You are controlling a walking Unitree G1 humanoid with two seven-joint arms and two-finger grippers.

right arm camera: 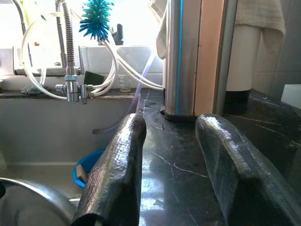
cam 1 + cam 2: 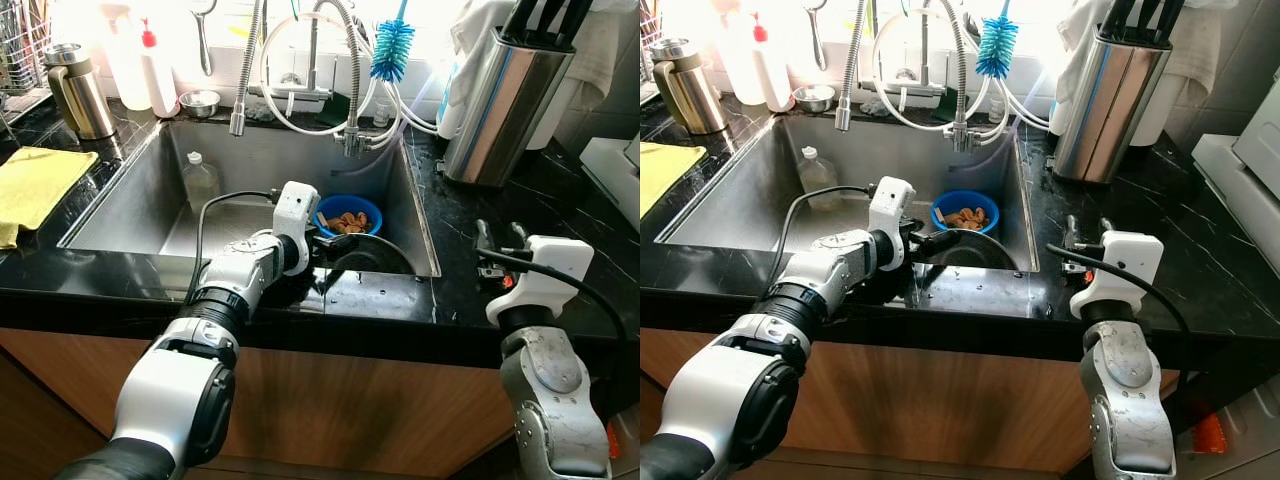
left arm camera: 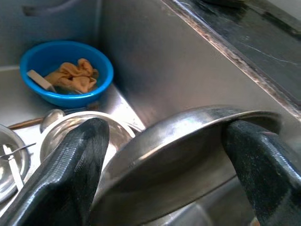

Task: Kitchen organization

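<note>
Black marble counter (image 2: 470,215) with a stainless sink (image 2: 140,200) sunk into it, bright window behind, wood cabinet fronts below. Pretty cluttered spot. On the left side of the counter there's a yellow cloth (image 2: 35,185), a steel jug (image 2: 78,90) and a couple of white squeeze bottles (image 2: 155,70) up against the back. A blue bottle brush (image 2: 392,48) hangs by the tap hoses (image 2: 345,90), and a tall shiny knife block (image 2: 495,105) stands on the right side of the counter.

Down in the sink: a clear plastic bottle (image 2: 200,180) standing near the left wall, a blue bowl (image 3: 66,70) with a crumpled orange-brown cloth in it at the far right corner, and a few steel bowls (image 3: 80,132) and a spoon (image 3: 49,118) piled on the floor of the basin.

The left gripper (image 3: 167,165) is reaching down into the near right part of the sink, fingers spread wide either side of a tilted steel pan (image 3: 188,155), which leans against the sink's right wall. Both pads look like they're at the rim, though I can't tell if it's actually pinching.

The right gripper (image 1: 171,160) hovers low over the counter right of the sink, fingers apart, nothing between them, knife block straight ahead of it.
</note>
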